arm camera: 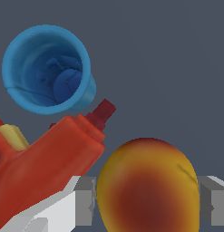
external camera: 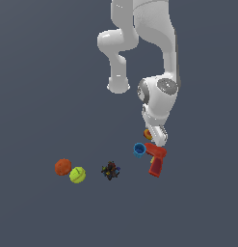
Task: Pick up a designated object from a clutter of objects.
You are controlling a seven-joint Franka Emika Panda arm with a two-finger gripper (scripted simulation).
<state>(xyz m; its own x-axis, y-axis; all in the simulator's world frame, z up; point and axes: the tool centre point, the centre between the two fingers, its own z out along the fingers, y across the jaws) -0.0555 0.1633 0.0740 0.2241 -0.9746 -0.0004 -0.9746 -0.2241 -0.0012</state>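
Yellow-orange piece with red centre [arm camera: 147, 186] sits on the bench between the hand's [arm camera: 152, 201] parted fingers [arm camera: 85, 199], one either side but neither clearly touching, low enough to straddle it while squeezing past the red drill-shaped toy [arm camera: 50, 163] and blue cup [arm camera: 45, 68] close by.

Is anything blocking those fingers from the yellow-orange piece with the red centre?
Nothing visible does. The fingers already sit on either side of the yellow-orange piece. The red drill toy lies close beside one finger, and the blue cup sits farther off.
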